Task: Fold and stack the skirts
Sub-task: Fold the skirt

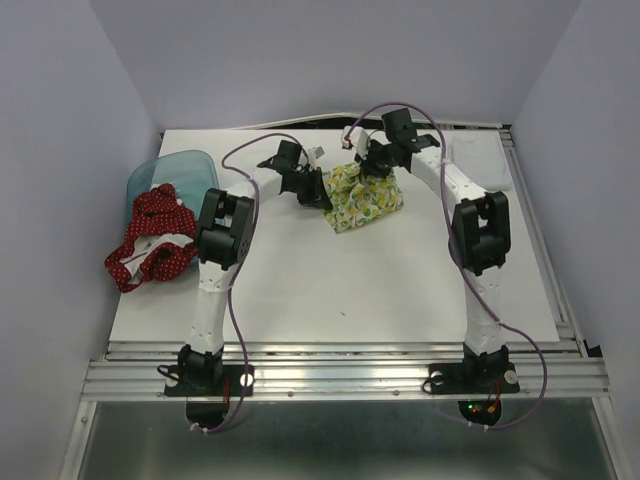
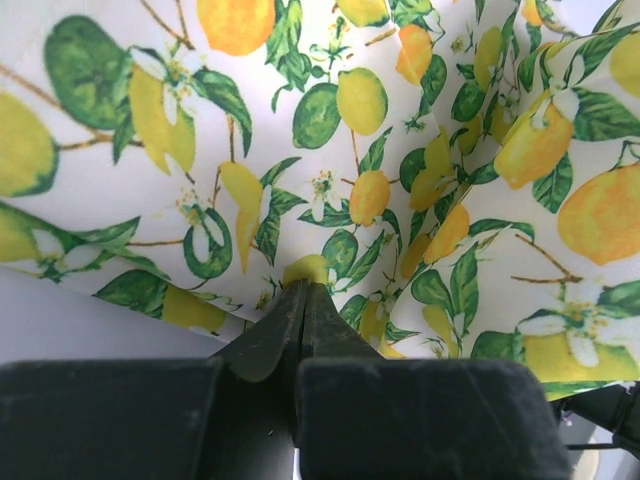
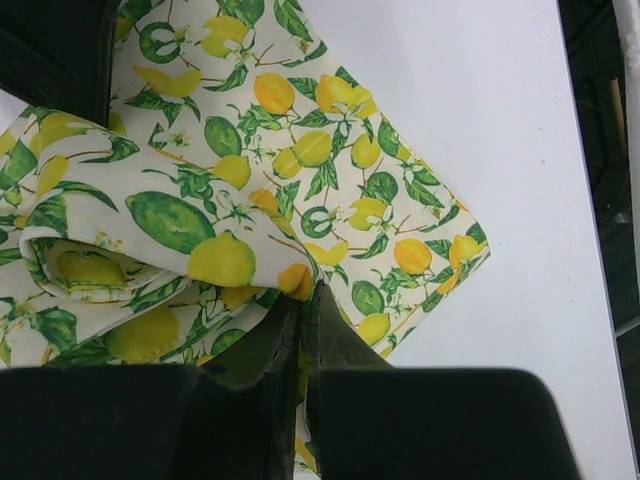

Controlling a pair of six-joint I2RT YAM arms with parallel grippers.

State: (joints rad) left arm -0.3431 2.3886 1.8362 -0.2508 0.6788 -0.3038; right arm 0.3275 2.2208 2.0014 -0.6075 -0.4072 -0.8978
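The cream lemon-print skirt [image 1: 362, 199] lies partly folded at the table's back middle, between both arms. My left gripper [image 1: 322, 187] is shut on the lemon-print skirt [image 2: 400, 180] at its left edge; the jaws pinch a fold of cloth at their tips [image 2: 303, 283]. From the back right, my right gripper [image 1: 362, 160] is shut on a rolled fold of the lemon-print skirt [image 3: 300, 180], its tips [image 3: 305, 292] clamped on cloth. The red skirt with white dots [image 1: 152, 240] lies bunched at the table's left edge, apart from both grippers.
A translucent blue plastic bin [image 1: 170, 170] stands at the back left, just behind the red skirt. White tabletop [image 1: 340, 290] stretches in front of the lemon skirt. Walls close in on the left, back and right.
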